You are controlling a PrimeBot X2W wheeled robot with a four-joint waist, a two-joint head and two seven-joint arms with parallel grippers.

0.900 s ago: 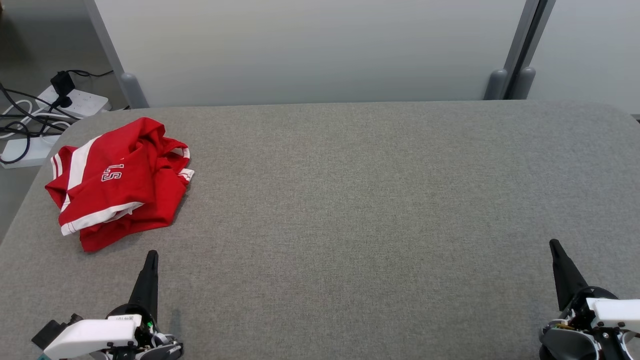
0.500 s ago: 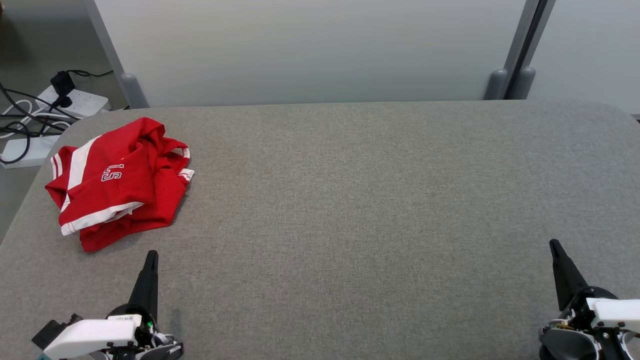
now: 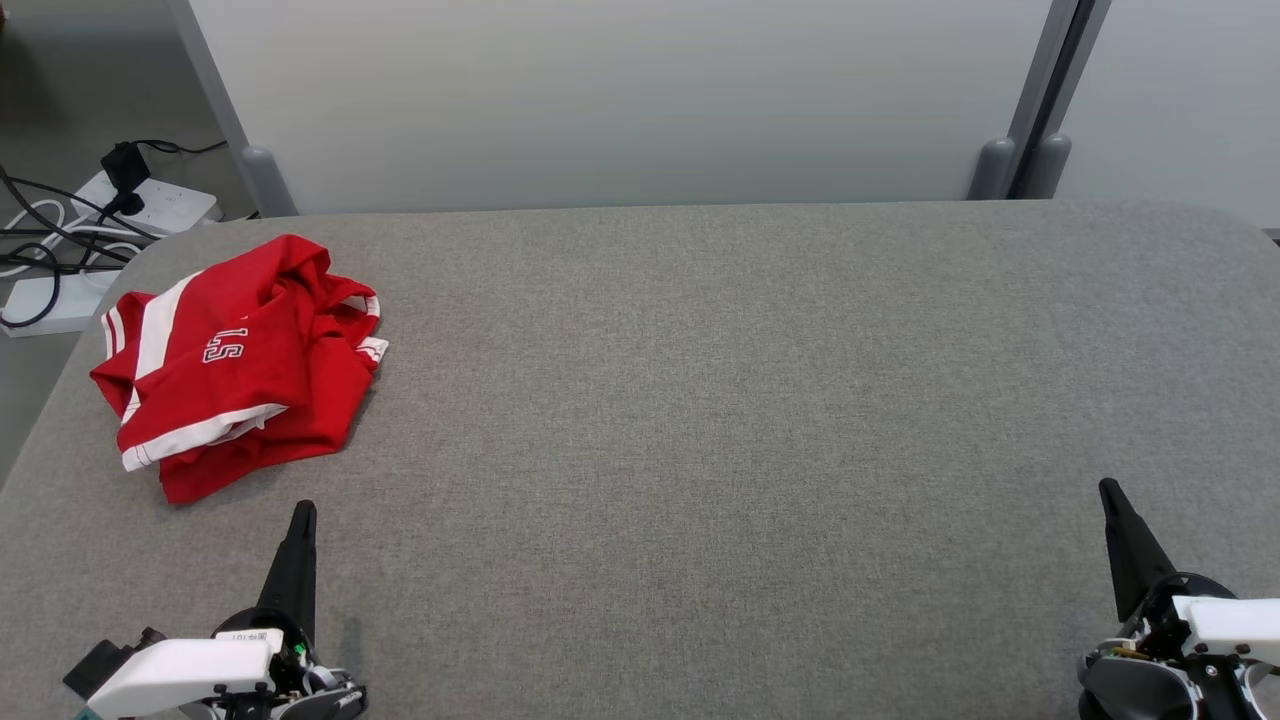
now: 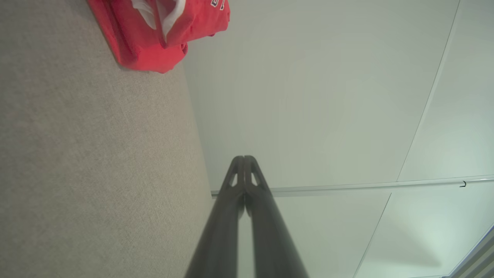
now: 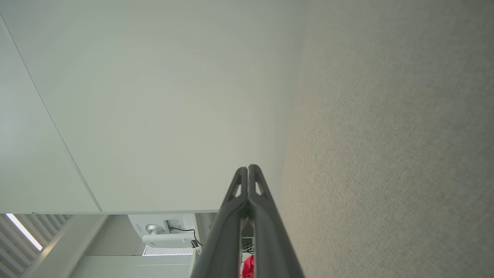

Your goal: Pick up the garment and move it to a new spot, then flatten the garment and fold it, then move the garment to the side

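Near the table's (image 3: pixel 700 400) far-left corner, the crumpled garment (image 3: pixel 235 365) looks soft and light; its raised top fold probably suits pinching. Both grippers, left gripper (image 3: pixel 303 515) and right gripper (image 3: pixel 1107 490), are closed, empty.

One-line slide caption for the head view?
Crumpled red garment at far left of the grey table; left gripper and right gripper shut, empty, at near edge.

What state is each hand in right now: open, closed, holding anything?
Left hand: closed, fingers pressed together, holding nothing.
Right hand: closed, fingers pressed together, holding nothing.
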